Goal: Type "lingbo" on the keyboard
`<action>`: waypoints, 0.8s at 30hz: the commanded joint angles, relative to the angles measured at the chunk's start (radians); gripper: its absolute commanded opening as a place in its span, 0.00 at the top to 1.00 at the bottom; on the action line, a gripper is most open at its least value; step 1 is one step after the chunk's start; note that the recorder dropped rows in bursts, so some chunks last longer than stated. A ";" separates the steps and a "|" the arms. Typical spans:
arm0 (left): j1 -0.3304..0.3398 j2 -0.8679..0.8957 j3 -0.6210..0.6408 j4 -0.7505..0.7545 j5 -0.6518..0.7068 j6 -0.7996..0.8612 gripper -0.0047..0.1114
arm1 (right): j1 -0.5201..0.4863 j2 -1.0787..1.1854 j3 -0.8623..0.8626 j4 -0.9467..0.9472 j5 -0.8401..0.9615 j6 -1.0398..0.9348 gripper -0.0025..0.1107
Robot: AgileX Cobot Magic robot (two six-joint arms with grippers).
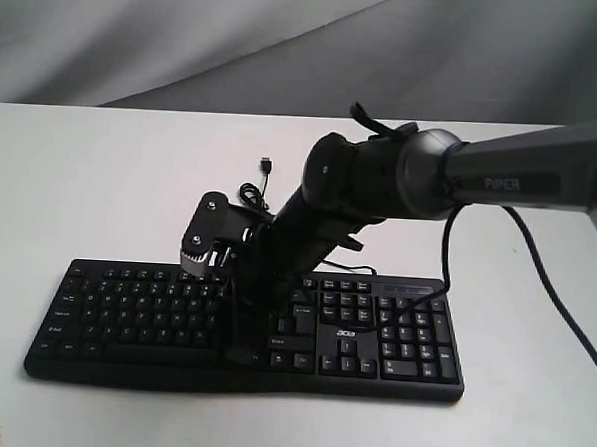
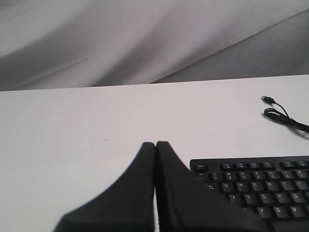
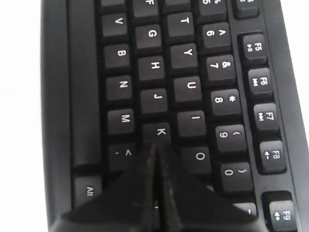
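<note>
The black keyboard (image 1: 124, 297) lies along the front of the white table, with its "acer" logo to the right. My right gripper (image 1: 240, 353) reaches across from the right and points down at the right end of the letter keys. In the right wrist view the right gripper (image 3: 157, 146) is shut with nothing in it. Its tips sit just past the K key (image 3: 161, 131), between the comma key and the O key (image 3: 199, 156), and cover the key beneath them. My left gripper (image 2: 155, 144) is shut and empty, over bare table beside the keyboard's (image 2: 251, 186) Esc corner.
The thin black USB cable (image 1: 264, 182) curls on the table behind the keyboard, its plug lying loose; the USB cable (image 2: 285, 117) also shows in the left wrist view. A grey cloth backdrop (image 1: 188, 37) hangs behind the white table (image 1: 81, 172). The right arm's own cable (image 1: 556, 287) trails at the right.
</note>
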 commanded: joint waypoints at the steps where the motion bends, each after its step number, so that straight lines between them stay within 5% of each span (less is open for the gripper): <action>1: 0.001 -0.004 0.005 -0.004 -0.007 -0.002 0.96 | 0.005 -0.031 0.007 -0.005 0.000 -0.006 0.98; 24: 0.001 -0.004 0.005 -0.004 -0.007 -0.002 0.96 | 0.032 0.015 -0.093 -0.047 -0.041 0.082 0.98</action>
